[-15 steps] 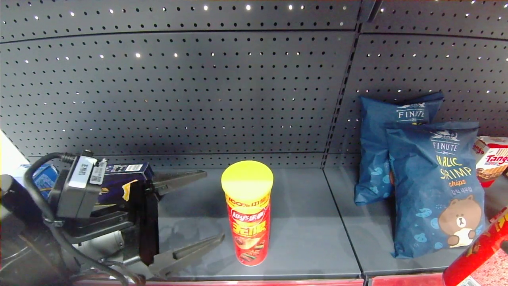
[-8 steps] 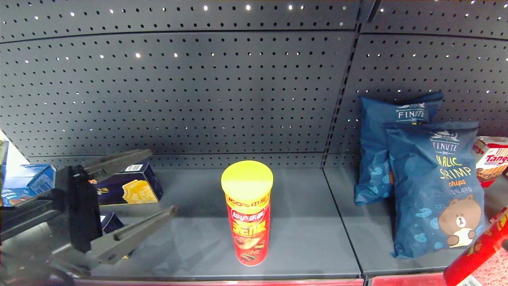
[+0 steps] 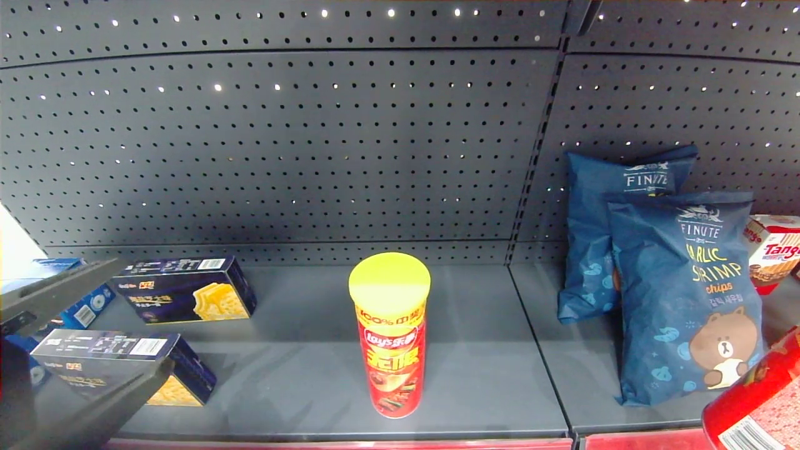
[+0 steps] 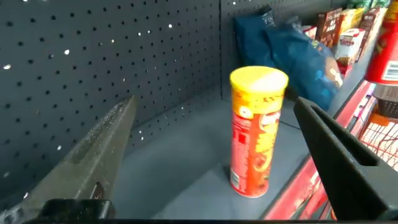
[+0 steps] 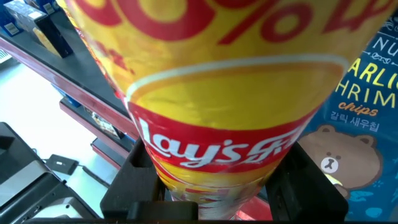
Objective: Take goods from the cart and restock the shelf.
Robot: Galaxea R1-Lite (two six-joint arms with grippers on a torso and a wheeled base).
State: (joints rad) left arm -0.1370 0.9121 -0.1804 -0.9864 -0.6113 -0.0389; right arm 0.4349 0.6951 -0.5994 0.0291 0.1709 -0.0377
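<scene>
At the lower left of the head view the left claw (image 3: 142, 312) hangs wide and empty over 2 dark boxes (image 3: 187, 297), each bearing a barcode sticker and a biscuit picture. In the middle of the shelf (image 3: 481, 356) a red can (image 3: 390, 340) stands upright, its yellow lid up and a banded label facing out. To its right is a bare stretch of shelf, then 2 blue bags (image 3: 681, 294) leaning on the back panel, the front one printed with a cartoon bear.

In the lower right corner a second can (image 3: 759, 409) pokes in, tilted, a barcode on its side. In the right wrist view the right claw (image 5: 214, 190) seems to clamp it low on the body, though the can hides most of the fingers. The bare stretch lies up and left of this can, so the right arm is nearer, and the can's long axis needs bringing upright.
</scene>
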